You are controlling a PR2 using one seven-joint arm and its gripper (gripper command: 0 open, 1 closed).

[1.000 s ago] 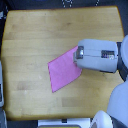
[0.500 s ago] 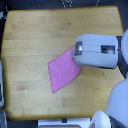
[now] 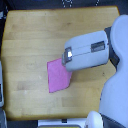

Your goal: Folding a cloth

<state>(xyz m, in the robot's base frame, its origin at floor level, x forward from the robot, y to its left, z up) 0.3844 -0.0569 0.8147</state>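
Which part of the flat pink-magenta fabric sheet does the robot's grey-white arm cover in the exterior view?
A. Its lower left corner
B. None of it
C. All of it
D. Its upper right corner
D: the grey-white arm overlaps the upper right corner of the pink-magenta fabric sheet; the rest lies exposed on the wooden tabletop.

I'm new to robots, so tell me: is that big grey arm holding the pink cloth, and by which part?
It cannot be told. The arm's casing hides the gripper, which sits over the pink cloth's upper right corner, so any hold would be there.
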